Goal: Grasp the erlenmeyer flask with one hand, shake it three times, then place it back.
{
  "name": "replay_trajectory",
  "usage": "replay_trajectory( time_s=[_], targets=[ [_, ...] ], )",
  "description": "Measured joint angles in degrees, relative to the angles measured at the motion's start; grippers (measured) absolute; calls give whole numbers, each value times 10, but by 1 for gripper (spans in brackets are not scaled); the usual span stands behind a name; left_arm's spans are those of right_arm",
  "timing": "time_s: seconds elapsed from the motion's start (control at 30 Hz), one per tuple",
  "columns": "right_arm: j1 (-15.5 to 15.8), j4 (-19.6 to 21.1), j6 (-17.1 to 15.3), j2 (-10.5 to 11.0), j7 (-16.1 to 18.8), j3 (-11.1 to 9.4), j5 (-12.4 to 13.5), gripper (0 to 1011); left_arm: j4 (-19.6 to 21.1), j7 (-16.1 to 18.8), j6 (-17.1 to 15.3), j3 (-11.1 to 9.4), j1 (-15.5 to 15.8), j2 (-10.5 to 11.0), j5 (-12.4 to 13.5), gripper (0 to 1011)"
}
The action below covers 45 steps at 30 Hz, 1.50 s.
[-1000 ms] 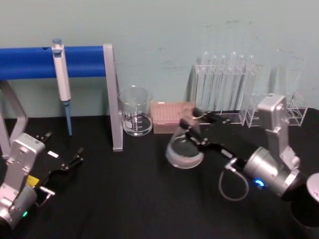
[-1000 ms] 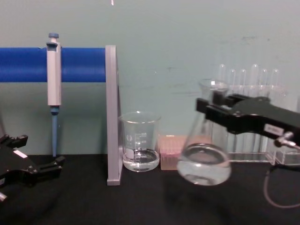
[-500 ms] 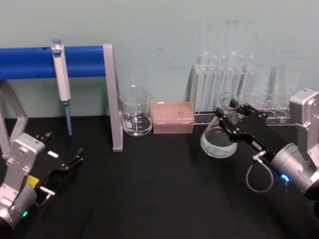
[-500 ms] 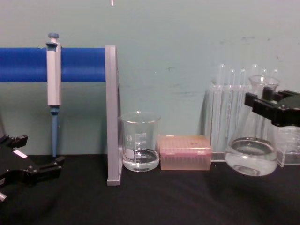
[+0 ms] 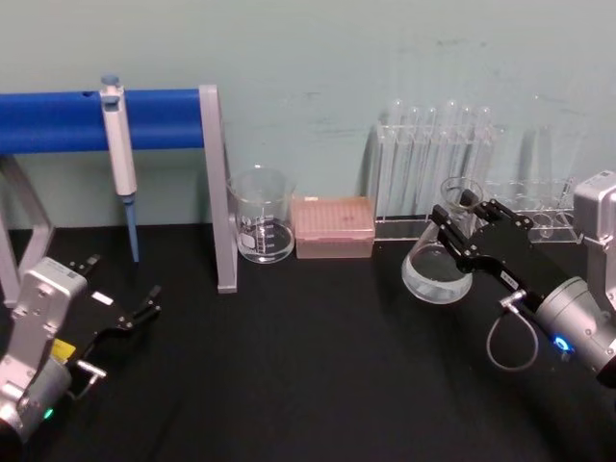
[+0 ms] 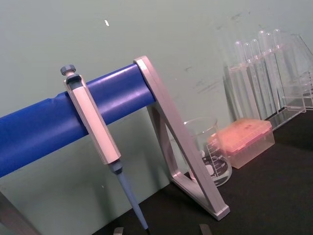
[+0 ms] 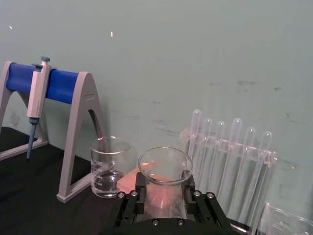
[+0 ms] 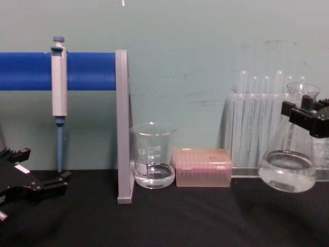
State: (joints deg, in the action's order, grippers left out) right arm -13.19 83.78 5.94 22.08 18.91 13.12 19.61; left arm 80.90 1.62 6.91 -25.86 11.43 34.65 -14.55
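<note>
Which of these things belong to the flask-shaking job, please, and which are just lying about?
Job: flask; right gripper, at right, jaws shut on its neck.
Lying about: beaker, tip box, test tubes, pipette, left gripper parked at left.

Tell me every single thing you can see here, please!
erlenmeyer flask: one, clear glass with a little clear liquid, on the right, held by its neck
beaker: one, clear with some liquid, beside the stand's grey leg
tip box: one, pink, between the beaker and the test tubes
test tube rack: one, clear, several tall tubes, by the wall
low rack: one, clear, far right by the wall
pipette: one, pale grey with a blue tip, hanging on the stand
stand: one, blue bar on grey legs, back left
table: one, black
right pincer: one, black, shut on the flask's neck
left pincer: one, black, open, low on the left
</note>
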Motion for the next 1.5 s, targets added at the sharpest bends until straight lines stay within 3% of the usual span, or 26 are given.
replay_trajectory(
  time_s=[0.4,1.1,1.5],
  targets=[
    [-1,1,-4,-9,33,6,-2,450,0,0,0,0,0,0,0,1001],
    [-28,-4,6,-11,126,85,30,450,0,0,0,0,0,0,0,1001],
    [-34,-5,11,-3,139,105,46,450,0,0,0,0,0,0,0,1001]
  ],
)
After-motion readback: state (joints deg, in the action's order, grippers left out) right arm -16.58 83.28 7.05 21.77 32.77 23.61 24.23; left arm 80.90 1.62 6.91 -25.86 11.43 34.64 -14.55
